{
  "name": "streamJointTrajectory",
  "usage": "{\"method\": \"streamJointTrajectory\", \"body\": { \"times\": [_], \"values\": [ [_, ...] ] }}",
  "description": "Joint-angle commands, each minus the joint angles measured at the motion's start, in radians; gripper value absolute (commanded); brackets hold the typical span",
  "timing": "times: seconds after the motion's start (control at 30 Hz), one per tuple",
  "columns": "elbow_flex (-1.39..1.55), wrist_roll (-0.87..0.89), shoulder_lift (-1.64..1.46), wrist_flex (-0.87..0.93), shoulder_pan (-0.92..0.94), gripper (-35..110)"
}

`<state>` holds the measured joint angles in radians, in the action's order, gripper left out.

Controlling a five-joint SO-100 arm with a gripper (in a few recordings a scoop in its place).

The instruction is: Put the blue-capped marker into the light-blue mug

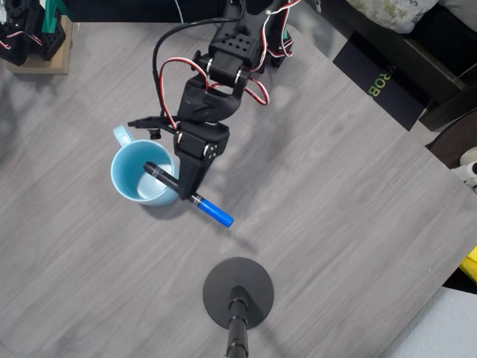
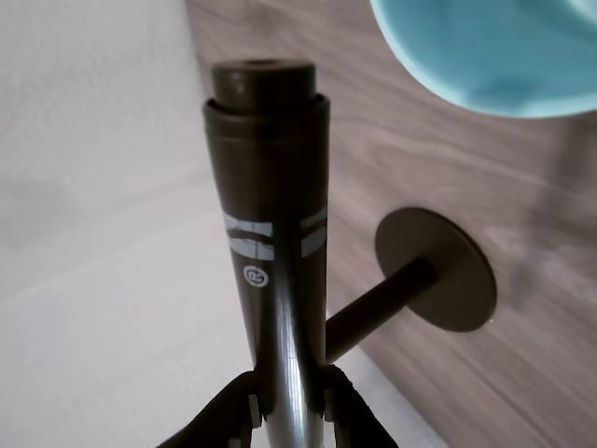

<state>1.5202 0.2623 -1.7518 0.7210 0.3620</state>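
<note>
You're clenching blue-capped marker in gripper, black end tilting over light-blue mug, cap poking out toward 4 o'clock. Left: releasing it inside.

In the overhead view the black five-joint arm reaches down the picture from its base at the top centre, red, white and black wires looping along its upper links. The wrist bends down and slightly left, ending in the black two-finger tool. In the wrist view the tool is closed, a black finger pressed on either side of a thin black barrel.
</note>
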Motion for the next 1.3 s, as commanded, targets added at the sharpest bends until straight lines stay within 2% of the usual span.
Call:
{"method": "streamJointTrajectory", "body": {
  "times": [0.0,0.27,0.5,1.17,1.27],
  "values": [
    [-0.006,0.060,0.021,-0.061,0.011,0],
    [0.063,0.206,0.041,-0.218,0.008,0],
    [0.181,0.256,-0.008,-0.360,0.012,0],
    [0.360,0.272,-0.222,-0.374,0.083,3],
    [0.382,0.298,-0.221,-0.394,0.098,9]
  ]
}}
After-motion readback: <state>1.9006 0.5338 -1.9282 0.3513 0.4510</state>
